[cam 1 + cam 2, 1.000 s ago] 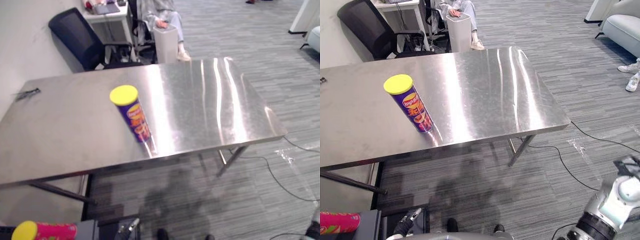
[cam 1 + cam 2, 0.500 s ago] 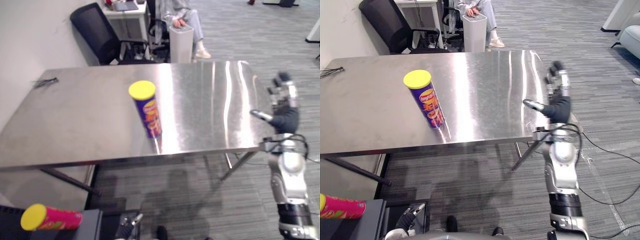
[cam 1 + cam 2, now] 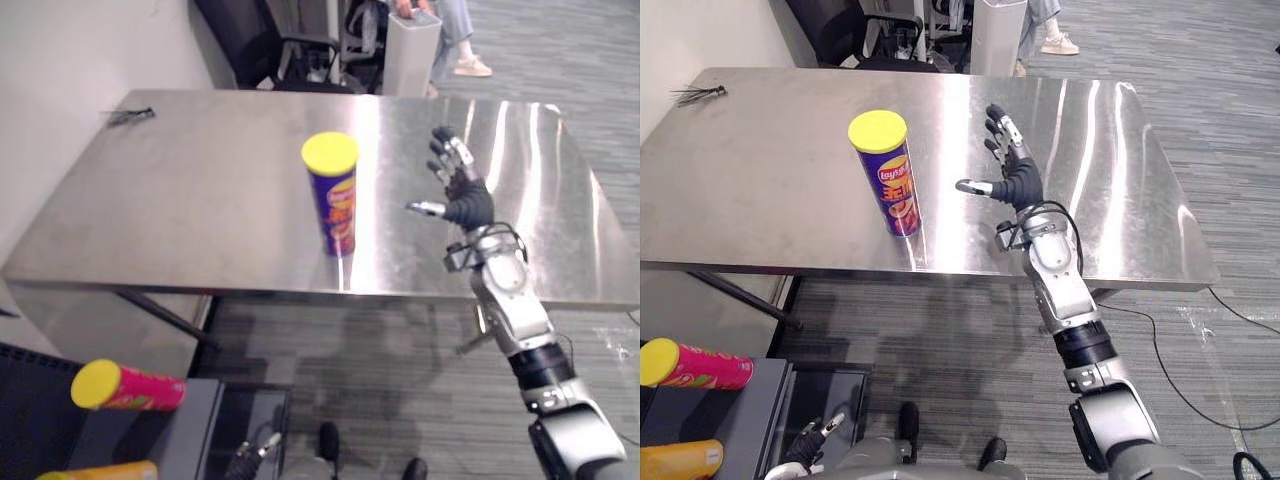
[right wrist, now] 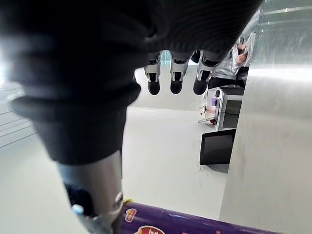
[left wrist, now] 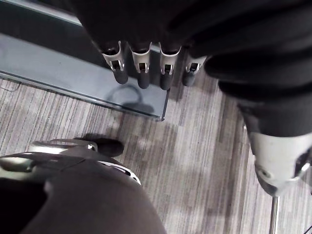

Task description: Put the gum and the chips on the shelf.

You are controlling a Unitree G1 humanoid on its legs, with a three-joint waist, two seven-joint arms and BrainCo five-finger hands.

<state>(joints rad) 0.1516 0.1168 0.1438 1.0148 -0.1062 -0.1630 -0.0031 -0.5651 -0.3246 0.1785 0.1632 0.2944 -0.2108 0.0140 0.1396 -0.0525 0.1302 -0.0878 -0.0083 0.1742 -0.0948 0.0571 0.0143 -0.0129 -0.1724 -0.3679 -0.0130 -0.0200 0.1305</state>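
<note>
The upright cylindrical chips tube (image 3: 337, 200) is coloured purple, printed with red and orange, and capped in yellow. The brushed steel worktop (image 3: 200, 200) is rendered silver-grey, streaked with pale glare. A magenta tube (image 3: 135, 388) is capped in yellow, and an orange-yellow tube (image 3: 680, 461) is seen beside it. The dark grey shelf unit (image 3: 735, 415) is left plain. The carpet floor (image 3: 400, 350) is striped in greys. The right hand (image 3: 1018, 184) is finished in silver with dark tips.

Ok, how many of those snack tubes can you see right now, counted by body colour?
Purple tube, upright on the table: 1
Pink tube, lying on its side at lower left: 1
Orange tube, lying just below the pink one: 1
Total: 3
</note>
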